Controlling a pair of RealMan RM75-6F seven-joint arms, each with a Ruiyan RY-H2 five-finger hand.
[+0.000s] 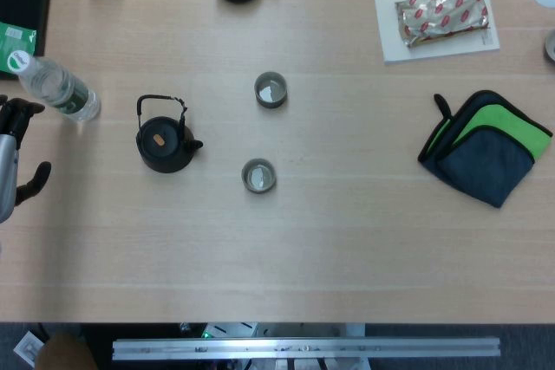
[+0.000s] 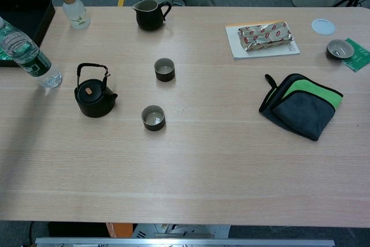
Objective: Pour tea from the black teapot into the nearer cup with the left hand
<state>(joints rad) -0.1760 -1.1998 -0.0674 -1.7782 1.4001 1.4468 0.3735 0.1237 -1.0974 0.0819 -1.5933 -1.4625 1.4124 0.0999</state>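
The fingers point(image 1: 35, 181) of the left hand point(image 1: 13, 162) look spread and hold nothing, out at the table's left edge, well apart from the black teapot point(image 1: 164, 140); the right hand is nowhere to be seen. From the head view, the pot stands upright left of centre, its spout aimed right and slightly toward the robot, at the nearer cup point(image 1: 258, 176), with its bail handle point(image 1: 161, 103) standing up over the lid. I'd say the hand should hook that bail from above and lift cleanly before tipping.

In the chest view no hand shows. The pot point(image 2: 92, 98) sits left of the nearer cup point(image 2: 153, 117), apart from it, spout pointing right; its long axis runs handle-side to spout, roughly along the table's width.
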